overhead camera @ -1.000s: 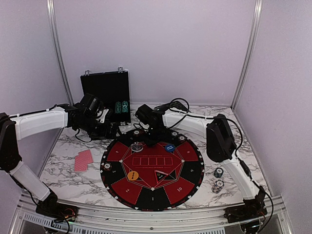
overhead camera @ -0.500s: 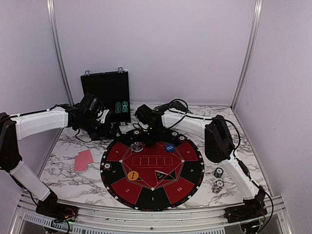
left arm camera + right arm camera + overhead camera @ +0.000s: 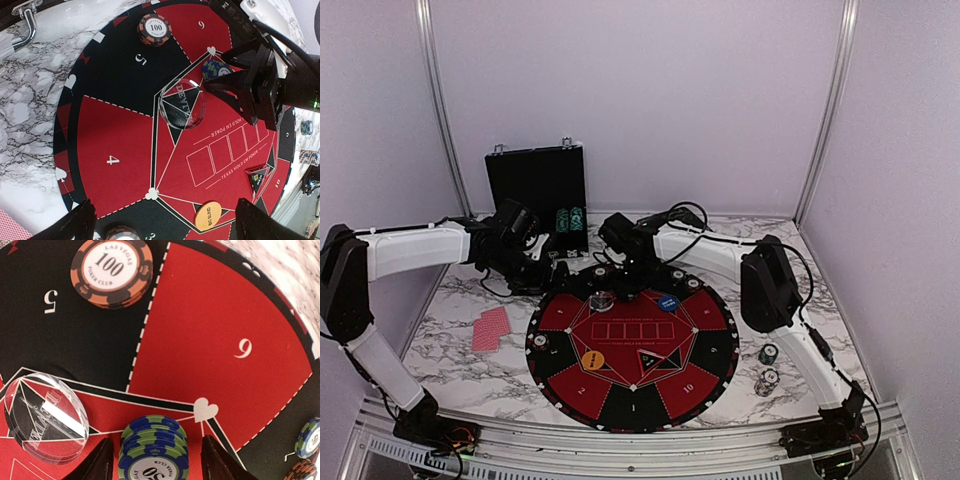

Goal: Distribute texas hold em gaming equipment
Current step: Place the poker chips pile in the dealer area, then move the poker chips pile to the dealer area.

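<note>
The right fingers [image 3: 105, 462] have just spread. They now stand open on either side of the 50 stack [image 3: 152, 450], with a sliver of mat [image 3: 115, 130] showing beside it. I judge the stack released at 12 o'clock on the mat, just inside the heart mark at the inner corner of sector 6. That seat looks served, and the arm next has to lift off without nudging the stack.

The left fingers [image 3: 82, 222] are wide open and empty over sector 4, having edged toward the mat. The cards [image 3: 492, 328] lie on the desk [image 3: 450, 300] at 9 o'clock.

Legible writing:
- **100 chip [image 3: 111, 271]:** "LAS VEGAS POKER CLUB 100"
- **Mat:** "TEXAS HOLD EM POKER"
- **Clear disc [image 3: 45, 420]:** seemingly "DEALER"
- **Orange disc [image 3: 207, 216]:** apparently "BIG BLIND"
</note>
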Robot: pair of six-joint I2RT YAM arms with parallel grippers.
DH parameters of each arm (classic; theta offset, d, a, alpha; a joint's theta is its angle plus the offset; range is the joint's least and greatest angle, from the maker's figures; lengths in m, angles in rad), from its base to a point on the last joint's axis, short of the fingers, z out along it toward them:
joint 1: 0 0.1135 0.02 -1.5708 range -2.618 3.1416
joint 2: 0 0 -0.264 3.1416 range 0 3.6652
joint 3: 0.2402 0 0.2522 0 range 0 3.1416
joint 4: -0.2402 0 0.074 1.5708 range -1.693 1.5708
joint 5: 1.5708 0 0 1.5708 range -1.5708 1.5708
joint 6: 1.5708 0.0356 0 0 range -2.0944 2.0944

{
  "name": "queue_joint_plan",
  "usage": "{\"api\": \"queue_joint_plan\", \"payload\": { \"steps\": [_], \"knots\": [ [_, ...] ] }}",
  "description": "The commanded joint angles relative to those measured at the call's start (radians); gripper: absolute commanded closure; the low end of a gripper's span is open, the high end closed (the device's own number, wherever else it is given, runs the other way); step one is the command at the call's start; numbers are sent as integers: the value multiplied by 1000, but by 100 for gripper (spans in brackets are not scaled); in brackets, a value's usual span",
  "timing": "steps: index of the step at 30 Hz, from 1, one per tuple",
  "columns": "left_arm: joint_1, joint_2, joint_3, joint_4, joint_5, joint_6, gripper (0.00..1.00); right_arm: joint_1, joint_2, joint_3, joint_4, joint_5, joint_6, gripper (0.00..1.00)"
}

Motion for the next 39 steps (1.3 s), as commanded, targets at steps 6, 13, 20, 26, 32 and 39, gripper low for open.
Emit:
{"api": "queue_joint_plan", "payload": {
  "steps": [6, 13, 20, 26, 32, 39],
  "knots": [
    [-48, 55, 96, -44, -76, -6, 1, -28, -135, 26, 24, 6, -25, 40],
    [-132, 162, 227, -132, -205, 5, 5, -89, -388, -236, 142, 36, -12, 40],
    [-226, 347, 473, -240, -336, 19, 13, -149, -630, -498, 242, 54, 6, 40],
    [-279, 516, 683, -316, -388, 25, 18, -164, -753, -649, 275, 64, 19, 39],
    [-308, 659, 874, -396, -430, 36, 23, -167, -814, -716, 284, 70, 24, 39],
    [-315, 772, 1012, -442, -429, 44, 25, -181, -872, -765, 289, 95, 36, 39]
  ]
}}
